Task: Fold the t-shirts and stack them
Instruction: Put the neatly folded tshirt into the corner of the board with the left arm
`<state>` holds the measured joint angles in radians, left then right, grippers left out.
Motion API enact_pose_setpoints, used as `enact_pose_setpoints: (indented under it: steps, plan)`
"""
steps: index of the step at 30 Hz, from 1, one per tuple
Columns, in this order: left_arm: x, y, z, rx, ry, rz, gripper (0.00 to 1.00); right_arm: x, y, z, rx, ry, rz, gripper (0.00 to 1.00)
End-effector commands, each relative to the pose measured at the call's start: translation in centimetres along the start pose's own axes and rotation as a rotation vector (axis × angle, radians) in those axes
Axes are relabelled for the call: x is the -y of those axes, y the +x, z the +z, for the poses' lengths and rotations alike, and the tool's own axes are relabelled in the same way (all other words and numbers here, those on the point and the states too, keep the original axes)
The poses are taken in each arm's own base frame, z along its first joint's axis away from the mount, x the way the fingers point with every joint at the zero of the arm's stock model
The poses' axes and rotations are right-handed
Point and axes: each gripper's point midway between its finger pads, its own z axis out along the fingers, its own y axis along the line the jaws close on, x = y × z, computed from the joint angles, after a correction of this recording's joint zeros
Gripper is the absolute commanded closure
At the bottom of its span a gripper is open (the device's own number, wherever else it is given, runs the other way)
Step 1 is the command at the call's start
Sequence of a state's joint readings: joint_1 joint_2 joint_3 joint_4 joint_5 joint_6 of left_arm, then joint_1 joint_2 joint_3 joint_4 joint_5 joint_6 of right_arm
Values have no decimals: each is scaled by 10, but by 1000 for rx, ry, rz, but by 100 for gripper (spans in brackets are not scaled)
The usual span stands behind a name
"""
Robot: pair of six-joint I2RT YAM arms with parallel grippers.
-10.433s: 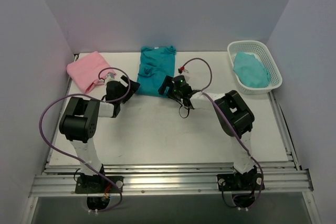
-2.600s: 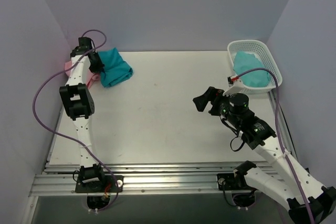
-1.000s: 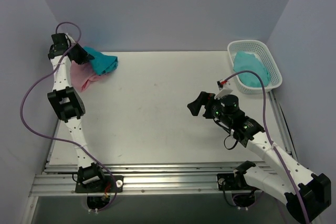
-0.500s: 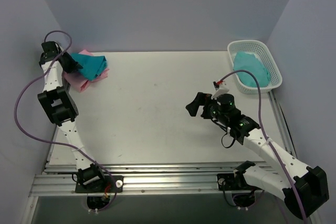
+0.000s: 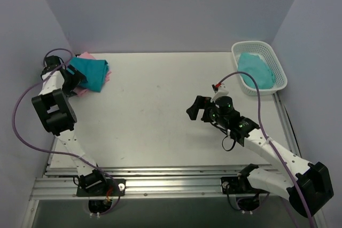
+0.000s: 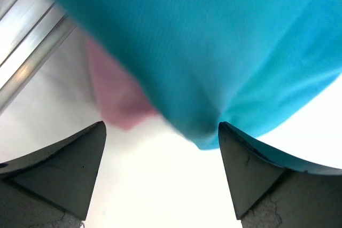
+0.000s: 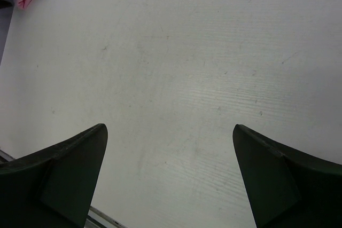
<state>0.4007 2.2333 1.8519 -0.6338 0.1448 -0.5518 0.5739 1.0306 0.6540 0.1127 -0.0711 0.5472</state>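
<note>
Upper left, the teal t-shirt (image 5: 92, 72) lies over the pink t-shirt (image 6: 115, 97). Our left gripper (image 6: 161, 129) is spread, apparently holding nothing; we should align the edges gently. The right gripper (image 7: 169, 127) gapes empty.

You have a plain teal shirt (image 5: 90, 73) over a plain light pink shirt (image 6: 115, 97), far left of the white lattice basket (image 5: 251, 44). Inside that basket you'll see a paler teal cloth (image 5: 255, 70). The table (image 5: 160, 126) around the basket is white.
</note>
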Motion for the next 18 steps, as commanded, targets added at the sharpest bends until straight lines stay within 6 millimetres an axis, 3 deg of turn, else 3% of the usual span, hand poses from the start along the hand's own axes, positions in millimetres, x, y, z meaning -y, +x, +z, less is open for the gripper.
enact_pose_setpoints:
  steps: [1,3,4,5,8,10,11,12,14,15,17,18]
  plan:
    - [28,-64,-102,289,49,-61,6,-4,-15,0,61,12,-21,0]
    - [44,-69,-136,352,88,-60,6,-4,-13,1,56,16,-28,0]
    - [55,-75,-169,411,124,-55,6,-1,-15,1,71,42,-30,0]
    - [64,-76,-187,442,142,-42,6,0,-14,1,72,46,-33,0]
    - [75,-83,-248,577,113,-21,6,1,-15,1,79,62,-39,0]
    - [87,-63,-271,587,108,20,6,0,-15,2,79,67,-41,0]
    - [78,-56,-275,599,34,38,6,1,-14,2,77,74,-43,0]
    - [87,-39,-274,581,20,80,6,0,-15,1,78,76,-44,0]
    - [79,-12,-271,534,-29,104,6,0,-17,-1,84,89,-48,0]
    - [70,17,-248,465,-73,129,6,1,-18,-2,86,93,-50,0]
    - [61,49,-244,438,-93,149,6,3,-19,-4,84,112,-53,0]
    - [37,77,-223,396,-173,180,6,4,-20,-5,89,125,-54,0]
